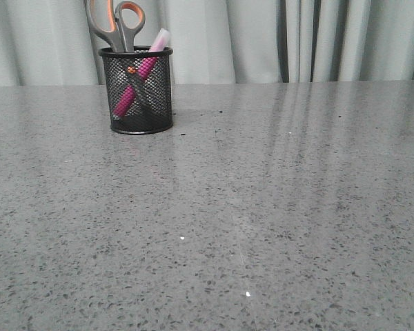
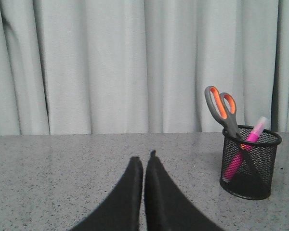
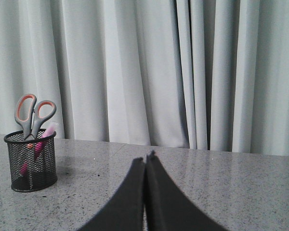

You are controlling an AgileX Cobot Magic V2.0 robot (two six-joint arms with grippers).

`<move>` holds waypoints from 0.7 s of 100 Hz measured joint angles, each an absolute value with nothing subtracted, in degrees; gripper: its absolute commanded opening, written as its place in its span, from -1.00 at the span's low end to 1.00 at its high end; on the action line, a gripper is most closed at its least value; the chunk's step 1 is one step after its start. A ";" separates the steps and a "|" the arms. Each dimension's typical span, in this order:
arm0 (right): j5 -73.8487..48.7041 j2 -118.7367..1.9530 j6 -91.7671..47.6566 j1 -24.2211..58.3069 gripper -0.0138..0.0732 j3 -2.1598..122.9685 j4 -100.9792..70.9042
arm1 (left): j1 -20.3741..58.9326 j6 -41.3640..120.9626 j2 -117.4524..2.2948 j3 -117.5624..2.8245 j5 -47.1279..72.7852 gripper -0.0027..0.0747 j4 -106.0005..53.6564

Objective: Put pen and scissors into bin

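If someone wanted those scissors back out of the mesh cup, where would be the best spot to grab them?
Probably by the handles. The scissors stand blades-down in the cup, so only the grey, orange-lined loops stick up above the rim. Coming from above and pinching across the loops looks best; the blades are behind the mesh, crossed with the pink pen.

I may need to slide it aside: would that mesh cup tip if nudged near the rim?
Probably: the bin looks light, and the scissors stand tall above the rim, raising its weight. A low push near the base should likely slide it.
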State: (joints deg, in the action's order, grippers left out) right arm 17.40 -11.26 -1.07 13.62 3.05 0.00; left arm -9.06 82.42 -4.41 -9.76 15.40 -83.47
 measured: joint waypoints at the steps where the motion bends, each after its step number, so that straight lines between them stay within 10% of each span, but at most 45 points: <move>1: 17.40 -11.26 -1.07 13.62 -0.84 3.05 0.00 | -9.06 82.42 -4.41 -9.76 15.40 -0.98 -83.47; 70: 17.40 -11.26 -1.07 13.62 -0.84 3.05 0.00 | -9.06 81.79 -4.41 -9.76 15.02 -0.98 -82.39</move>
State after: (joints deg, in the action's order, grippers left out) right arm 17.40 -11.26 -1.07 13.62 3.05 0.00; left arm -9.06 81.79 -4.41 -9.76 15.02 -82.39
